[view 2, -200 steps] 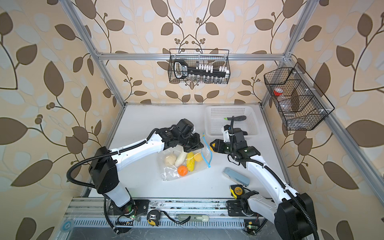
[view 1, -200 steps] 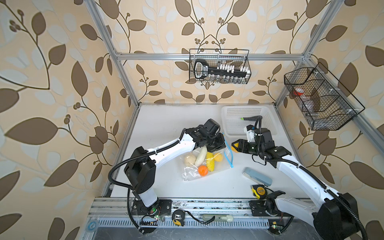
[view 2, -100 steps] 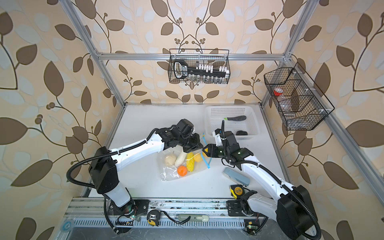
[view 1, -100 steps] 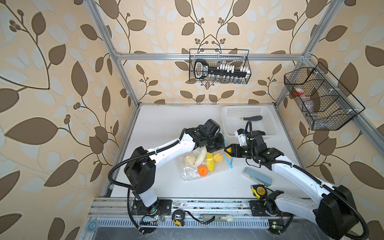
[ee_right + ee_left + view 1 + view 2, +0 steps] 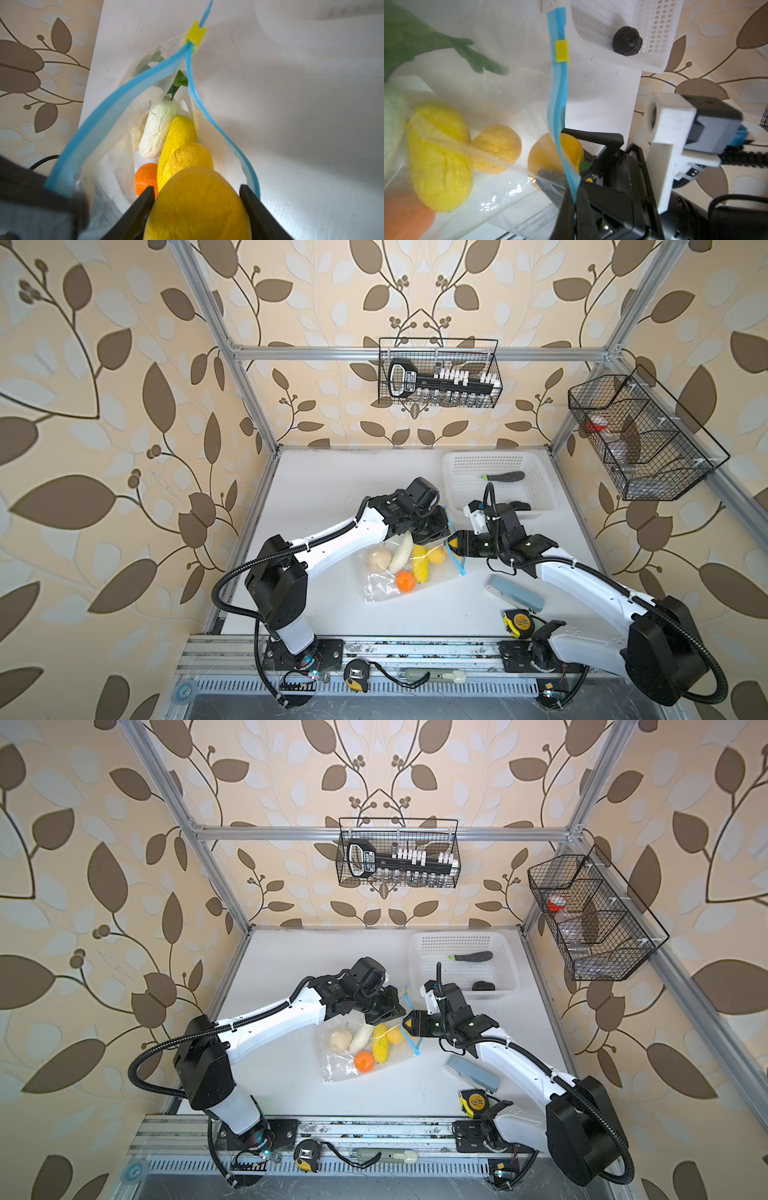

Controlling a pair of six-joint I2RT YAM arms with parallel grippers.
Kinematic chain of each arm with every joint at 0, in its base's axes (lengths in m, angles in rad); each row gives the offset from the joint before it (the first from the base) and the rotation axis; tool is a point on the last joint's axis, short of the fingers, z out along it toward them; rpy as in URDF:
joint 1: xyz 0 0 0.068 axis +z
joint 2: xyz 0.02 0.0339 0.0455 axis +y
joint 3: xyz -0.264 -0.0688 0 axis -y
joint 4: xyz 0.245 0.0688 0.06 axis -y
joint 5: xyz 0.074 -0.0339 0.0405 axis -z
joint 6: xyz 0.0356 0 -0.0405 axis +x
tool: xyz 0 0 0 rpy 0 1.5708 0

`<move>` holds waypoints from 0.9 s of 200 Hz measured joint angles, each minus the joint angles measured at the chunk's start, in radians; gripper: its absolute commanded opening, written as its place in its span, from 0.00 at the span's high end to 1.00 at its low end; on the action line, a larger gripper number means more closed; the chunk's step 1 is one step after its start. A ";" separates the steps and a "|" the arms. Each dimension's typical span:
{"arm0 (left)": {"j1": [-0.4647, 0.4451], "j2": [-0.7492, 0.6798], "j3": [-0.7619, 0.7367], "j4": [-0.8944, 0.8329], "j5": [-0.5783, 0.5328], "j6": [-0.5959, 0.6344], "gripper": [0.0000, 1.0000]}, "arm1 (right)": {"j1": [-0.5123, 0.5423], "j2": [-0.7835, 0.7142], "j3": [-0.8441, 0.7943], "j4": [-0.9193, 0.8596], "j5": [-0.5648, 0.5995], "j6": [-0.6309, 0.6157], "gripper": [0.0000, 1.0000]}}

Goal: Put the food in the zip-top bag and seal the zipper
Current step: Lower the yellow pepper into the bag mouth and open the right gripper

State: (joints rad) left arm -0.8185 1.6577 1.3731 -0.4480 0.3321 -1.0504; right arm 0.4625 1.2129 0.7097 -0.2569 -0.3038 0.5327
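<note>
Grip check: right gripper (image 5: pixel 196 187) is opening around a yellow-orange fruit (image 5: pixel 197 209), nose at the zip-top bag (image 5: pixel 108 145) mouth. The left gripper (image 5: pixel 574 199) is pinched shut on the zipper (image 5: pixel 557 99) strip, lifting that lip so the mouth gapes for loading. Two dark pieces (image 5: pixel 503 477) sit in the basket (image 5: pixel 490 455).

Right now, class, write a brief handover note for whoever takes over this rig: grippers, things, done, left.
Left gripper: shut on the zipper, holding the zip-top bag's mouth open.
Right gripper: opening around an orange-yellow fruit at the mouth.
Done: several food pieces in the bag.
Left: release the fruit inside, bag the dark green piece and dark round piece from the white basket, close the zipper.
</note>
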 measured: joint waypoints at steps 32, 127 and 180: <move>0.000 0.000 0.000 0.000 0.000 0.000 1.00 | 0.003 0.005 0.000 0.000 0.000 -0.002 0.34; 0.000 0.000 0.000 -0.001 0.000 0.001 1.00 | 0.009 0.005 0.000 0.000 0.000 -0.006 0.30; 0.000 0.000 0.000 -0.001 0.000 0.001 1.00 | 0.009 0.005 0.000 -0.001 0.000 -0.007 0.30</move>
State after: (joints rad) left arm -0.8185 1.6577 1.3731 -0.4488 0.3321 -1.0496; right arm 0.4713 1.2179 0.7097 -0.2577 -0.3038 0.5259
